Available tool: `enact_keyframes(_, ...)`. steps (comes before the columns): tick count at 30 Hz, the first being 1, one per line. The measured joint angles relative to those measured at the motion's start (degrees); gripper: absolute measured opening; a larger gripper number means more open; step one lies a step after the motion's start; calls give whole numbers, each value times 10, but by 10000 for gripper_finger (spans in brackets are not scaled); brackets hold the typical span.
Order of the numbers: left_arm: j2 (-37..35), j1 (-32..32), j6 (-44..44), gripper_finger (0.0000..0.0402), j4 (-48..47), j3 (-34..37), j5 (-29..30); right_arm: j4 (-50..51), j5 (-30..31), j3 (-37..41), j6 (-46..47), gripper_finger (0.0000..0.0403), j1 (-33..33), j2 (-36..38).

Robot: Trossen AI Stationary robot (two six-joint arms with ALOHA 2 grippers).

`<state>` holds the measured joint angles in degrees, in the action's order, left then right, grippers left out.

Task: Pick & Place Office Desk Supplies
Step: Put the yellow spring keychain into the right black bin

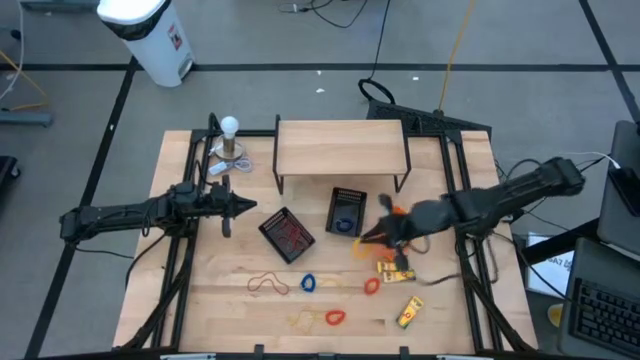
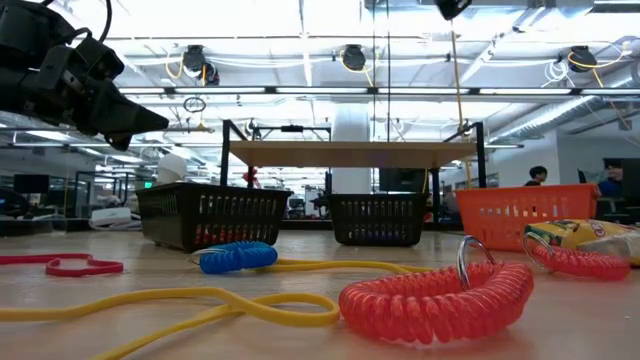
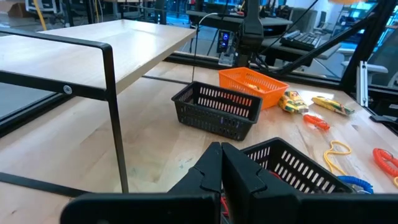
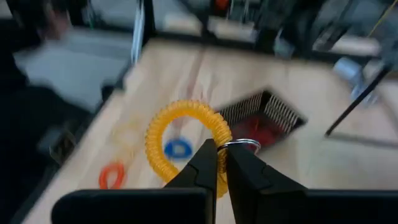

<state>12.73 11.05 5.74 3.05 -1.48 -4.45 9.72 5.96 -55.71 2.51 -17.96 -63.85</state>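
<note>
Yellow coiled plastic, a springy wrist-coil loop with a small metal key ring (image 4: 186, 146), hangs from our right gripper (image 4: 221, 163), whose dark fingers are clenched on the coil beside its ring. In the high view that gripper (image 1: 372, 236) hovers above the table just right of the upright black mesh tray (image 1: 346, 212), which we take as our landmark, and over the left edge of the orange plastic tray (image 1: 400, 213).

We judge the hold to be thin: only a turn or two of coil sits between the fingertips, so a quick swing could let it spring free and drop outside any tray. The dangling loop could also snag a tray rim as we carry it over.

Left of the landmark sits a second, angled black mesh tray (image 1: 288, 233) already holding red loops. In front of the landmark, loose on the wooden tabletop (image 1: 200, 300), lie a blue coil (image 1: 307, 284), a red coil (image 1: 335, 318) and a yellow rectangular packet (image 1: 409, 312).

Our left gripper (image 1: 243, 207) waits far to the landmark's left, pinched together and empty.
</note>
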Motion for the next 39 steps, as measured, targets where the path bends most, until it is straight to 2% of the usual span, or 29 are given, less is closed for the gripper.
enact_keyframes(10,0,0,4,3,-4,0,0,-212,4,253,43,8,28,231)
enact_keyframes(19,0,0,2,3,-4,0,0,-324,20,406,58,8,42,363)
enact_keyframes(24,0,0,2,3,-6,0,0,-370,46,464,58,8,41,403)
enact_keyframes(30,0,0,3,3,-9,0,0,-421,48,511,69,8,41,421)
enact_keyframes(39,0,0,3,3,-12,0,0,-445,50,528,73,8,41,421)
